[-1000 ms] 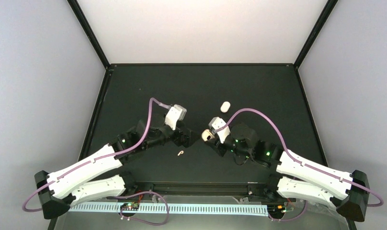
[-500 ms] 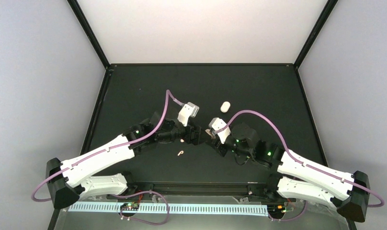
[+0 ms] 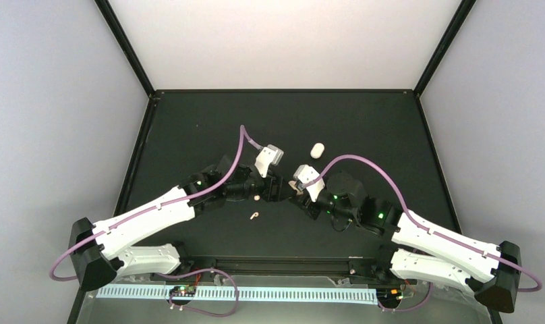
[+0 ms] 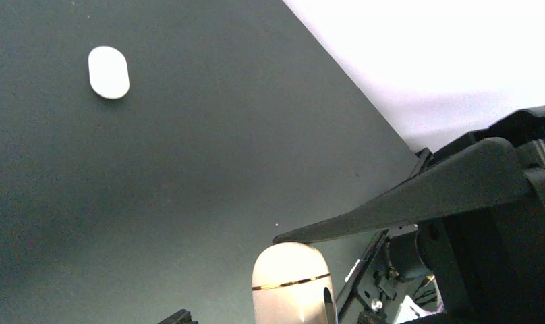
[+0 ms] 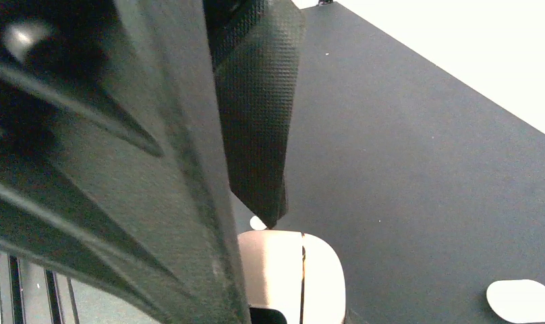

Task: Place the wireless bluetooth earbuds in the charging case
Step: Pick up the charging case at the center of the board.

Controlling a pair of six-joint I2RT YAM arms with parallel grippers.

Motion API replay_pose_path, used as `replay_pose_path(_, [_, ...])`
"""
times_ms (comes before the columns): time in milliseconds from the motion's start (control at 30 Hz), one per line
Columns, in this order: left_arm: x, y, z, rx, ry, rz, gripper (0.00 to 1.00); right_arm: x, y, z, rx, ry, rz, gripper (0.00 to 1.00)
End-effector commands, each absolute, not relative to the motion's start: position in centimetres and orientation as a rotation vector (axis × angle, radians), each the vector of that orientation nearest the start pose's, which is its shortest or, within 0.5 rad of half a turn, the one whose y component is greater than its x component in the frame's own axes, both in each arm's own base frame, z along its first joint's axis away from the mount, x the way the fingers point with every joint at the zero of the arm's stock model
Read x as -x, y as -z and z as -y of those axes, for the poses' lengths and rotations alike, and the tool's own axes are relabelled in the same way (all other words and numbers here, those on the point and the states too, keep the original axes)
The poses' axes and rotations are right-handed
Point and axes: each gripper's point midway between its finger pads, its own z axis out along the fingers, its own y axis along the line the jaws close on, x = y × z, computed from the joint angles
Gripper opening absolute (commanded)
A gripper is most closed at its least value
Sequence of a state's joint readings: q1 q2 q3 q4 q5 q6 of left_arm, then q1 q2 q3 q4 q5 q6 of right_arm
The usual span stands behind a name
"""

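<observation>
Found charging case (image 4: 287, 270), gold-banded, clamped in right jaws.
Noted left arm (image 3: 145, 217) and right arm (image 3: 435, 239) angled inward to case; left jaws' width not discernible; one earbud (image 3: 254, 216) on tabletop (image 3: 364, 128) near case, toward left base.

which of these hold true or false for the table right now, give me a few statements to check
1. A white capsule lies on the table beyond both grippers. True.
2. The grippers sit at opposite table edges. False: the left gripper and right gripper meet near the middle.
3. One earbud lies loose on the table, nearer the grippers than the arm bases. True.
4. The charging case rests on the capsule. False: it is at the grippers, apart from the capsule.
</observation>
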State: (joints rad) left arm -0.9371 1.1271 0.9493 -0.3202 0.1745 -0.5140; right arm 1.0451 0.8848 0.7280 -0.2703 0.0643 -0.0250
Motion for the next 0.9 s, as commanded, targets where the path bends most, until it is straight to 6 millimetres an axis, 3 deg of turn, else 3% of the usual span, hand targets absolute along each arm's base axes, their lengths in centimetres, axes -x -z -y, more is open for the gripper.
replay_pose_path(0, [-18.7, -25.5, 32.8, -0.648, 1.105, -2.173, 0.60, -17.3, -26.6, -28.2, 0.992, -0.605, -1.699, 0.29])
replay_pose_path(433, [-18.2, -25.1, 33.7, -0.714, 1.163, -2.190, 0.30, -17.7, -27.2, -28.5, 0.991, -0.596, -1.678, 0.29])
replay_pose_path(667, [-17.8, -25.4, 33.8, -0.734, 1.192, -2.185, 0.03, -17.6, -27.4, -28.8, 0.999, -0.605, -1.677, 0.30])
replay_pose_path(733, [-17.8, -25.8, 33.7, -0.729, 1.201, -2.175, 0.02, -17.5, -27.7, -28.9, 0.998, -0.613, -1.684, 0.36])
replay_pose_path(867, [-18.3, -27.5, 32.8, -0.671, 1.218, -2.104, 0.01, -17.4, -28.7, -28.8, 0.963, -0.654, -1.700, 0.62])
